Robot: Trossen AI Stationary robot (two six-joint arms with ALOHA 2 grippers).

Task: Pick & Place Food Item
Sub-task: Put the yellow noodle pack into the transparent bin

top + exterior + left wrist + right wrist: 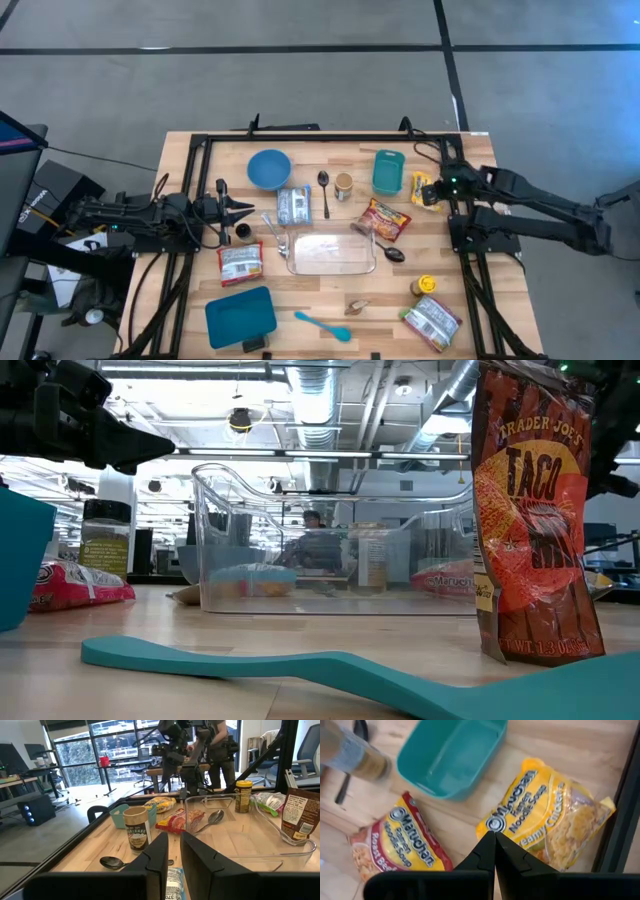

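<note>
Far left of the counter (pixel 225 150): left claw (pixel 243 210), held level and high over the wood, pointing right. Fingers nearly together, only a narrow slit between them, nothing in it. Just right of its tips, a silver packet (pixel 293 205), flat on the wood and untouched. Beyond that packet toward the far edge, a blue bowl (pixel 268 168). Nearer than the claw, a red-and-white packet (pixel 240 262), then a blue bin (pixel 240 315) at the near left corner.

Middle: a clear glass dish (pixel 330 255), empty, with a teal spatula (pixel 322 325) lying near the front edge. Behind the dish, a dark spoon (pixel 324 190) and a small spice jar (pixel 343 186), upright, side by side. At the dish's right end, a second spoon (pixel 392 254). Just beyond it, a red ramen packet (pixel 385 219), flat.

Right: a teal container (pixel 388 171), open side up, at the far side. Just beside it, close to the right rail, a yellow ramen packet (pixel 555 815), flat on the wood. Directly above that packet, right claw (pixel 495 836), pointing down, fingers pressed fully together, gripping nothing; the tips are well clear of the wrapper. Toward the near right corner, a yellow-lidded jar (pixel 427 286) and a green-and-silver packet.
</note>
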